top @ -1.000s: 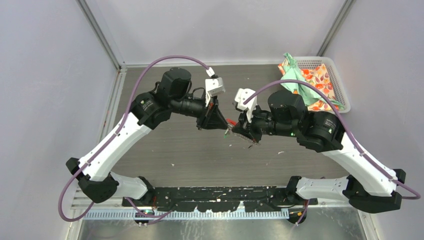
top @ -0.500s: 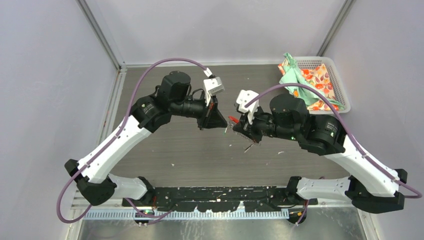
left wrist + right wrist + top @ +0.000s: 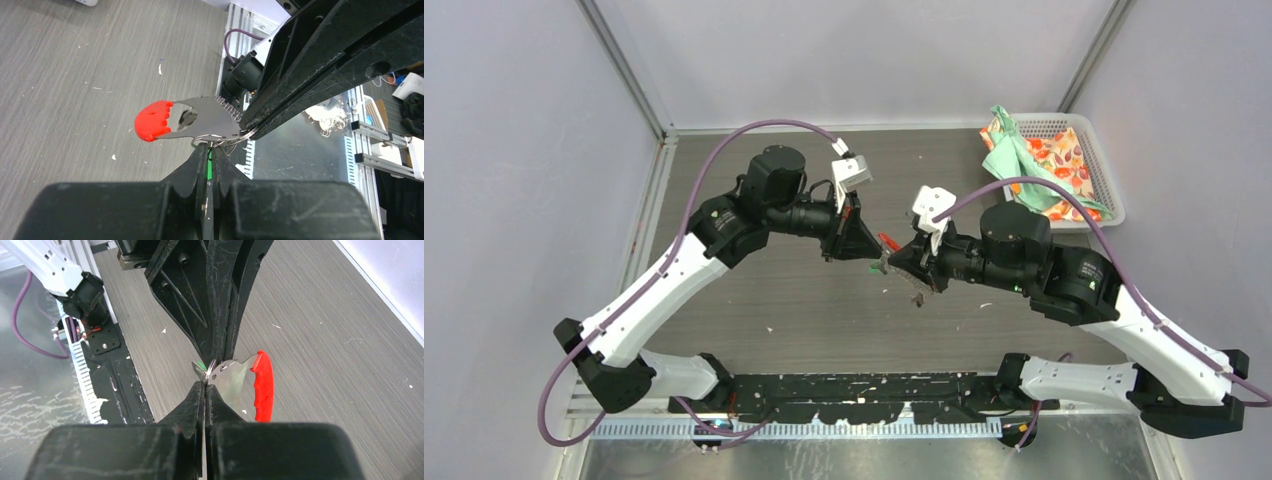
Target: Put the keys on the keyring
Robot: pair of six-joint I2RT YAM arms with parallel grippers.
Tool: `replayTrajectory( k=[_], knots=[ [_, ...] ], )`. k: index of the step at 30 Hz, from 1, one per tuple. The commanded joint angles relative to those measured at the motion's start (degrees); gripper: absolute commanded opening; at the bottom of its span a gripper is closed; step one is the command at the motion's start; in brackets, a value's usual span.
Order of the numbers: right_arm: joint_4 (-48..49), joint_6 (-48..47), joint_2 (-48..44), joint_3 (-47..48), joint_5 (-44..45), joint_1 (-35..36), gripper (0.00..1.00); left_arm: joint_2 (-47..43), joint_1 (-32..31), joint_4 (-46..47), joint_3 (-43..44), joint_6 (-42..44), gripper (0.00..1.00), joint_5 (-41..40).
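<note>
My left gripper point(image 3: 865, 254) is shut on the key with the bright-green tag point(image 3: 208, 170), whose tag shows between its fingertips. My right gripper point(image 3: 896, 262) is shut on the keyring point(image 3: 202, 118), a flat grey metal piece with wire rings point(image 3: 216, 140) and a red tab point(image 3: 150, 120). The two grippers meet tip to tip above the table's middle. In the right wrist view the green tag point(image 3: 200, 365) sits at the keyring's ring, away from the red tab point(image 3: 263, 385). A small dark piece point(image 3: 917, 298) shows below the right gripper; I cannot tell whether it is the black-tagged key.
A white basket point(image 3: 1105, 170) with a green and flowered cloth point(image 3: 1024, 155) stands at the back right corner. Small white specks lie scattered on the grey wooden tabletop point(image 3: 804, 300). A black rail point(image 3: 864, 390) runs along the near edge.
My right gripper has turned a little with the keyring while its tip still meets the left gripper's tip. The right arm's elbow has swung right. The left arm has barely moved.
</note>
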Motion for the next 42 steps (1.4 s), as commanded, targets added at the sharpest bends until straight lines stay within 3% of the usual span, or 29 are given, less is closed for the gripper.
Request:
replayTrajectory(
  k=[1, 3, 7, 11, 12, 13, 15, 18, 20, 26, 30, 35, 38, 42],
  knots=[
    [10.72, 2.44, -2.71, -2.45, -0.86, 0.66, 0.01, -1.76, 0.47, 3.86, -0.62, -1.09, 0.08, 3.68],
    [12.26, 2.82, -3.55, -4.30, 0.42, 0.73, 0.01, -1.88, 0.49, 4.06, -0.82, -1.13, 0.17, 5.73],
    [12.24, 2.25, -3.09, -7.55, 0.53, 0.70, 0.01, -2.48, 1.55, 6.13, -0.11, -0.89, 0.01, 5.29],
    [10.74, 1.63, -2.20, -9.45, 1.80, 0.68, 0.01, -2.67, 3.40, 5.02, 2.09, 1.13, 0.03, 4.00],
    [10.77, 1.56, -2.18, -9.89, 2.48, 0.70, 0.01, -2.74, 3.66, 4.32, 2.69, 2.07, 0.14, 3.53],
    [10.87, 1.55, -2.01, -10.36, 4.70, 0.70, 0.01, -2.82, 3.80, 3.31, 3.34, 3.42, 0.35, 3.06],
    [10.83, 1.27, -1.38, -11.28, 7.58, 0.56, 0.01, -3.04, 4.04, 0.76, 4.30, 5.65, 0.65, -0.45],
    [13.37, 1.75, 0.17, -14.22, 10.66, -0.29, 0.01, -3.14, 5.71, -3.26, 4.96, 8.60, 0.97, -7.14],
    [18.07, 2.83, 1.15, -17.96, 11.42, -1.79, 0.01, -2.49, 9.36, -6.16, 5.60, 8.69, 1.00, -10.92],
    [34.34, 10.04, 10.47, -27.30, 12.83, -10.13, 0.01, 1.85, 28.85, -13.14, 7.60, 11.16, 1.00, -17.58],
    [37.39, 9.64, 21.96, -26.23, 18.97, -11.65, 0.01, 1.44, 37.99, -14.77, 3.28, 17.44, 1.00, -22.56],
    [41.28, 11.98, 33.58, -23.83, 22.64, -13.54, 0.01, -0.25, 44.56, -14.96, -3.76, 19.93, 1.00, -25.89],
    [43.75, 14.84, 38.49, -23.14, 21.95, -14.99, 0.32, -1.77, 45.32, -12.93, -9.42, 20.16, 1.00, -29.66],
    [42.26, 18.94, 37.82, -21.47, 18.78, -17.84, 0.98, -6.04, 46.62, -6.51, -18.87, 20.73, 1.00, -30.34]
  ],
)
